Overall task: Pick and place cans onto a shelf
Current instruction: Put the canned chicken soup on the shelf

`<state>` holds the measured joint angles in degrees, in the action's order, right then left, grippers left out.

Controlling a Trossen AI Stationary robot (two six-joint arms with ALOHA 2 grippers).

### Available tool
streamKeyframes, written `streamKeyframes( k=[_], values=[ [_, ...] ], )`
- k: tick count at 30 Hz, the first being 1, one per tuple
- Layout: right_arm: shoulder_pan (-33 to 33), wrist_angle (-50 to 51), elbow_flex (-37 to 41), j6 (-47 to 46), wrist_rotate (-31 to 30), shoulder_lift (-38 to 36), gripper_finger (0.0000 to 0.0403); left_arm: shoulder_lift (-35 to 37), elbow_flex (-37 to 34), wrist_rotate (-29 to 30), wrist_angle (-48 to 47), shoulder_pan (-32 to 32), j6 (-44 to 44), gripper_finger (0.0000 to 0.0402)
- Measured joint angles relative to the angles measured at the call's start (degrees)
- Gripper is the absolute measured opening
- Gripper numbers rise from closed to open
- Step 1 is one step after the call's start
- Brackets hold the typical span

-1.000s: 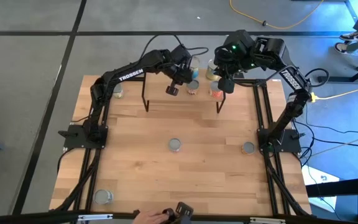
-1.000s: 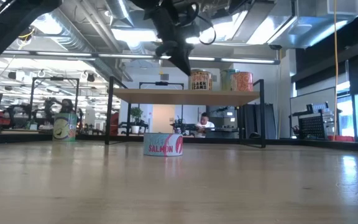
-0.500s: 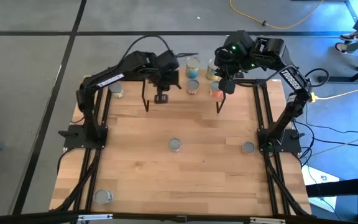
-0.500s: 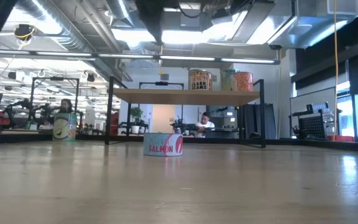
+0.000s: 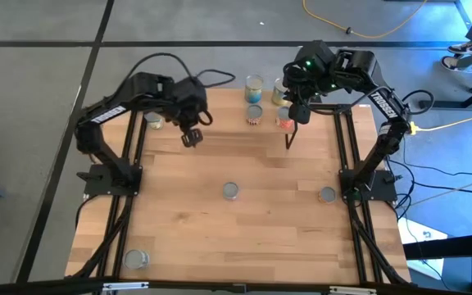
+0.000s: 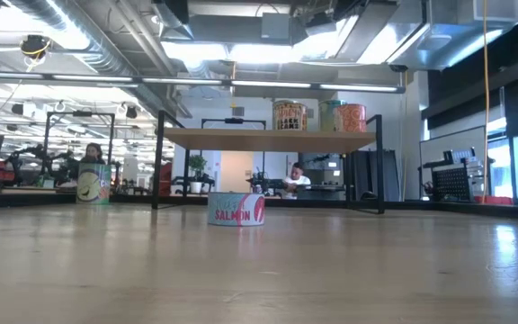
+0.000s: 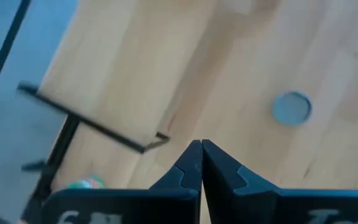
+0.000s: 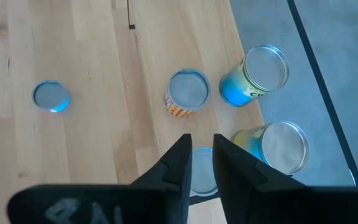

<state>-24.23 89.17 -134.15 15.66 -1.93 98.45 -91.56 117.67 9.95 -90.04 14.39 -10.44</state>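
Left gripper (image 5: 191, 138): fingers pressed together, nothing in them, hanging over the table (image 5: 179, 229) near the shelf's left end. From there the left arm runs back to its base at the table's left edge.

Right gripper (image 8: 197, 142): fingers a little apart, hanging over the right end of the shelf (image 6: 241, 138) above a red can (image 5: 285, 121). They do not look clamped on it.

Cans: four stand on the shelf, all toward its right half: the red can, an orange can (image 5: 254, 115), a blue can (image 5: 254, 83) and a yellow can (image 5: 280, 92).

Four are on the table: a green can (image 6: 93, 183) off the shelf's left end, a salmon can (image 5: 231, 191) in the middle, one (image 5: 327, 194) near the right arm's base and one (image 5: 137, 259) at the near left corner.

By my count the job is about half done. The green can lies closest to the left gripper and looks the likely next pick, though neither gripper holds anything now
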Motion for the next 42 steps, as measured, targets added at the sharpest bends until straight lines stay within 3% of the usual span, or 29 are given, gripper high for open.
streamKeyframes(
  k=[7, 18, 22, 27, 33, 42],
  values=[
    [0.0, 0.0, 0.0, -0.13, 0.39, 0.0, 0.0067, 9.89, -11.73, -4.98, 0.02, -0.21, -7.28, 0.0],
    [0.0, -0.04, 0.0, -0.17, 0.55, 0.0, 0.0067, 21.98, -31.65, 10.85, 0.02, 1.15, -26.8, 0.0],
    [0.0, -0.07, 0.0, -0.17, 0.52, 0.0, 0.0067, 22.96, -35.76, 11.99, 0.07, 3.48, -31.24, 0.0001],
    [0.0, -0.1, 0.0, 0.43, 0.57, 0.0, 0.0067, 22.99, -40.41, 12.16, 0.07, 8.19, -32.31, 0.0012],
    [0.05, -0.11, 0.0, 0.61, 0.96, 0.0, 0.0067, 23.03, -45.64, 12.14, 0.04, 13.12, -26.65, 0.0031],
    [0.13, -0.13, 0.0, 8.24, 17.67, 0.0, 0.0067, 23.03, -49.53, 11.74, 3.95, 20.26, -24.77, 0.0056]
  ],
)
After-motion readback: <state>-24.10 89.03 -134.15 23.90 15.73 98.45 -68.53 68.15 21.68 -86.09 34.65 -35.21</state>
